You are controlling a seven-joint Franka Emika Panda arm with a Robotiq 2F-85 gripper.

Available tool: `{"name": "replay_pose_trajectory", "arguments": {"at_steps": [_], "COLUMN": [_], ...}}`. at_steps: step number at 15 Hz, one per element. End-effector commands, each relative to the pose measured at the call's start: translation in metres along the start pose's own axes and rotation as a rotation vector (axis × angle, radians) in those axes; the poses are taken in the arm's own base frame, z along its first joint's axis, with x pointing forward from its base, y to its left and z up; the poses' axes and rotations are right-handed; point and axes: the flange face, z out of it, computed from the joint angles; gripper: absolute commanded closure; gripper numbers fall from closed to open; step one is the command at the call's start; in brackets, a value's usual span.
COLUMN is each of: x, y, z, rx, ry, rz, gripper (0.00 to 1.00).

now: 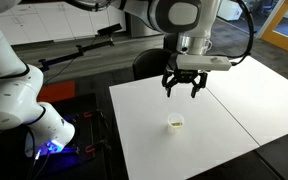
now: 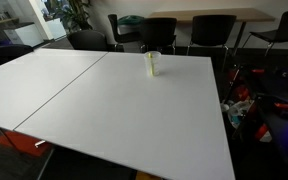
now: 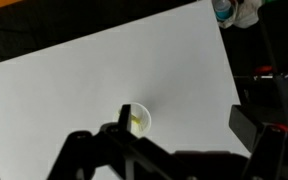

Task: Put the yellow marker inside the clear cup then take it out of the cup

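- Already, just right of centre and low in an exterior view, the clear cup (image 1: 175, 123) stands upright on the white table (image 1: 134, 110). It is well away from every edge, so nothing crowds an approach from above.
- At the middle of the wrist view, the yellow marker (image 3: 135, 122) shows as a yellow patch within the cup's rim. The putting-in step looks done, with the taking-out left.
- Slightly right of the cup and higher in the exterior frame, the gripper (image 1: 184, 87) hangs clear of the table, jaws spread wide and holding nothing.
- It is probably placed there so that a short shift and a straight descent would bring the jaws either side of the marker.
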Motion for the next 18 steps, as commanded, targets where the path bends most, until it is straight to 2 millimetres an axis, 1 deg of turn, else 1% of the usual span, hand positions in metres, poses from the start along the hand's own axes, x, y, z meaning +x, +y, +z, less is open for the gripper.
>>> {"name": "replay_pose_trajectory", "arguments": {"at_steps": [1,4,7,9,13,14,16,18], "x": [-0.026,-0.042,-0.049,-0.045,-0.02,-0.027,-0.019,-0.018], "y": [0.007,0.014,0.024,0.03,0.039,0.04,0.041,0.042], "z": [-0.005,0.005,0.014,0.023,0.042,0.039,0.047,0.047], "rx": [-0.015,-0.066,-0.142,-0.197,-0.28,-0.242,-0.249,-0.249], "ry": [-0.106,-0.185,-0.223,-0.233,-0.191,-0.208,-0.198,-0.198], "rz": [-0.174,-0.324,-0.469,-0.566,-0.731,-0.669,-0.708,-0.714], "gripper": [0.0,0.0,0.0,0.0,0.0,0.0,0.0,0.0]}}
